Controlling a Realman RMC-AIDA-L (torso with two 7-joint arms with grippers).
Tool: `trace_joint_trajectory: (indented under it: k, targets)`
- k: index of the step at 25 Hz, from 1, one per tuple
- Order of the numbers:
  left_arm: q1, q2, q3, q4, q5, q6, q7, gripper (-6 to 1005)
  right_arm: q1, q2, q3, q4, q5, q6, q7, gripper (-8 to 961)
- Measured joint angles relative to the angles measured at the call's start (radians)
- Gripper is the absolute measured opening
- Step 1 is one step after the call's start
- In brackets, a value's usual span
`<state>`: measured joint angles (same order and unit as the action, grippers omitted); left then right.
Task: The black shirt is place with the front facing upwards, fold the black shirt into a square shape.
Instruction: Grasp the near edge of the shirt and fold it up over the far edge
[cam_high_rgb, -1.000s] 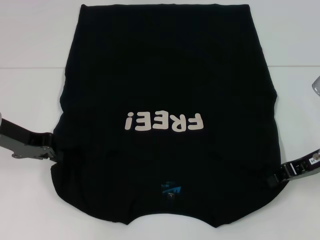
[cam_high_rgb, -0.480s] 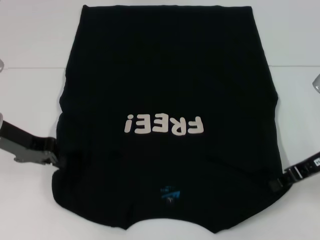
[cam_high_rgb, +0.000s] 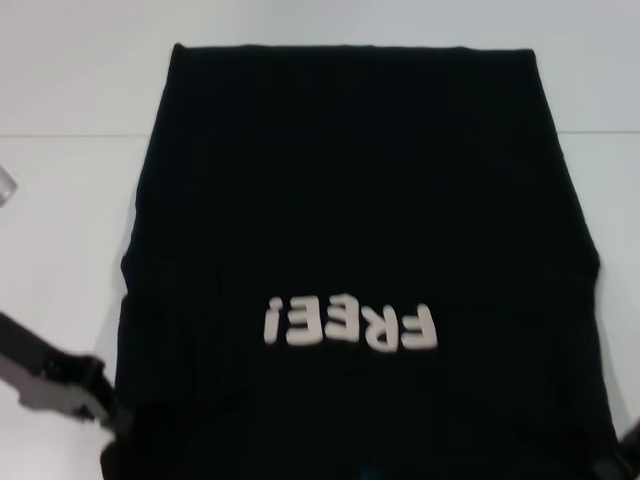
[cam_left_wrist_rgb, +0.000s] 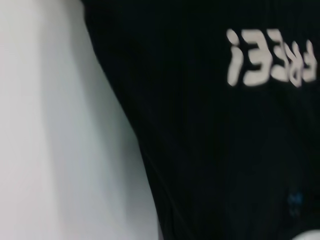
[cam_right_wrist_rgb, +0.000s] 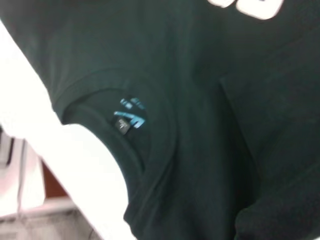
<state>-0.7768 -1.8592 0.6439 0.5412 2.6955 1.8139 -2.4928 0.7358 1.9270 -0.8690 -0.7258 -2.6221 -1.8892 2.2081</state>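
Shirt raised at the collar end, both arms at its near corners.

You have the black shirt (cam_high_rgb: 360, 250) front-up on the white table (cam_high_rgb: 70, 230), "FREE!" lettering (cam_high_rgb: 350, 327) showing, likely so the near end can fold over. Left gripper (cam_high_rgb: 105, 405) touches its near-left edge, right gripper (cam_high_rgb: 622, 462) the near-right; both clench the cloth.

The black shirt (cam_left_wrist_rgb: 210, 140) covers most of the white table (cam_left_wrist_rgb: 55, 140), with its white "FREE!" lettering (cam_left_wrist_rgb: 272, 57) seen upside down and a small blue mark (cam_left_wrist_rgb: 294, 200) farther along the same dark cloth.
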Motion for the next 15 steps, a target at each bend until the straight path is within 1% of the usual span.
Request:
trace_joint_trajectory:
  k: [4, 6, 8, 12, 15]
  targets:
    - [-0.001, -0.003, 0.047, -0.016, 0.001, 0.108, 0.029, 4, -0.008, 0.011, -0.008, 0.0, -0.049, -0.08, -0.07, 77]
    - [0.0, -0.012, 0.095, -0.014, 0.001, 0.151, 0.041, 4, -0.01, 0.013, -0.009, 0.007, -0.073, -0.089, -0.089, 78]
    - [0.001, -0.017, 0.124, -0.011, 0.001, 0.178, 0.048, 4, -0.011, 0.013, -0.011, 0.02, -0.086, -0.09, -0.101, 79]
    - [-0.001, -0.021, 0.14, -0.009, 0.003, 0.185, 0.053, 4, -0.014, 0.017, -0.017, 0.035, -0.092, -0.088, -0.109, 81]
    - [-0.004, -0.021, 0.134, -0.008, -0.001, 0.166, 0.057, 4, -0.019, 0.023, 0.011, 0.031, -0.089, -0.081, -0.109, 83]
